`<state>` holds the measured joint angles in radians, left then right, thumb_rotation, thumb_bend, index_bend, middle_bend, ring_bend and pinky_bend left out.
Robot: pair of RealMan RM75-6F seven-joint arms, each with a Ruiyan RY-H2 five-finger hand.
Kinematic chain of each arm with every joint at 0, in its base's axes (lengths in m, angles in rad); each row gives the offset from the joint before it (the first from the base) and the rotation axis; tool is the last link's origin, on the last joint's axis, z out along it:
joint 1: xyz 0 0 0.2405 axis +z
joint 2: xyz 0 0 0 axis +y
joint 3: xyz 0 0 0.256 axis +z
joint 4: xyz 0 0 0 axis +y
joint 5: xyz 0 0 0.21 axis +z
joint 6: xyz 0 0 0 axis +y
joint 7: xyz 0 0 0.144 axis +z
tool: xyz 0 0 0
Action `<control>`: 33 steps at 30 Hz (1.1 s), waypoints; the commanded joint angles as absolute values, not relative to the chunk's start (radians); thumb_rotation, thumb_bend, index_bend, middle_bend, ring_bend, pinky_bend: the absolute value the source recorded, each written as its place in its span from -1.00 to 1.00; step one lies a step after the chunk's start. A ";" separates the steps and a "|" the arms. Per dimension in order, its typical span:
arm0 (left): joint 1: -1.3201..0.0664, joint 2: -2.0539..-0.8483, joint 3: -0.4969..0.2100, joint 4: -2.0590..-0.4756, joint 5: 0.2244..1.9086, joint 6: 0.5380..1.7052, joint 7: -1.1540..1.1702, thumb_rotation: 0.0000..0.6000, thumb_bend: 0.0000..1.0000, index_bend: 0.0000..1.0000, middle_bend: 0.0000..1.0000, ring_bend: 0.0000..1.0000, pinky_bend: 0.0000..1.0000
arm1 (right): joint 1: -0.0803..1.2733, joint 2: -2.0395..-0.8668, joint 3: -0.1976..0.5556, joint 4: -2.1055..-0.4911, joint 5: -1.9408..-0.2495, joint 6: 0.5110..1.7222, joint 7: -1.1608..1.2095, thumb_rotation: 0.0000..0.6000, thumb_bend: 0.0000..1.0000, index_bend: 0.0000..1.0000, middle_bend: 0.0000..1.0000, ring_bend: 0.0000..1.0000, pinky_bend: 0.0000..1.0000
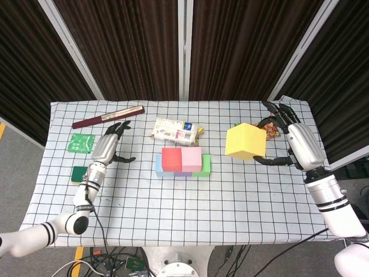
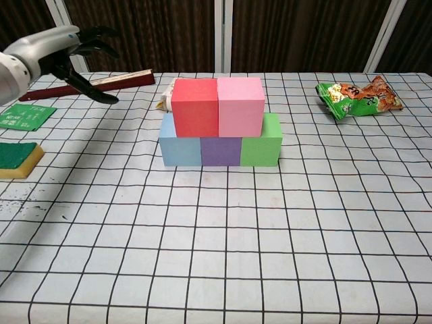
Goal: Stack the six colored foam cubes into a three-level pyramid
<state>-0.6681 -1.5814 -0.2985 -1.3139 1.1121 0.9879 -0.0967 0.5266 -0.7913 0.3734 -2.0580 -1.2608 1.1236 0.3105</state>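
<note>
Blue [image 2: 179, 149], purple [image 2: 221, 151] and green [image 2: 263, 140] cubes form a row mid-table. A red cube [image 2: 194, 106] and a pink cube [image 2: 239, 106] sit on top of that row. In the head view my right hand [image 1: 288, 141] holds the yellow cube [image 1: 246, 141] in the air, to the right of the stack [image 1: 183, 161]; the chest view does not show it. My left hand [image 1: 107, 149] is raised left of the stack with fingers spread and nothing in it, and it appears at the upper left of the chest view as well [image 2: 61, 50].
A white snack packet [image 1: 176, 130] lies just behind the stack. A green-and-orange chip bag [image 2: 358, 96] is at the right rear. A dark red ruler [image 1: 108, 116], a green sachet [image 1: 81, 142] and a green-yellow sponge [image 2: 15, 160] lie at the left.
</note>
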 commanded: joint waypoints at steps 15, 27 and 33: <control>-0.386 -1.298 -0.136 -1.471 1.318 1.272 -0.222 1.00 -1.00 -0.91 -0.77 -0.99 -0.89 | 0.749 -0.902 0.400 -1.988 -1.182 0.878 0.234 1.00 -0.61 -1.00 0.32 -0.71 -1.00; -0.276 -1.206 -0.074 -1.459 1.434 1.384 -0.376 1.00 -1.00 -0.91 -0.81 -0.99 -0.89 | 0.983 -1.019 0.379 -1.840 -0.910 0.690 0.071 1.00 -0.61 -1.00 0.32 -0.71 -1.00; -0.246 -1.218 -0.067 -1.446 1.452 1.424 -0.362 1.00 -1.00 -0.90 -0.81 -1.00 -0.89 | 1.058 -1.068 0.342 -1.803 -0.839 0.682 -0.027 1.00 -0.61 -1.00 0.32 -0.69 -1.00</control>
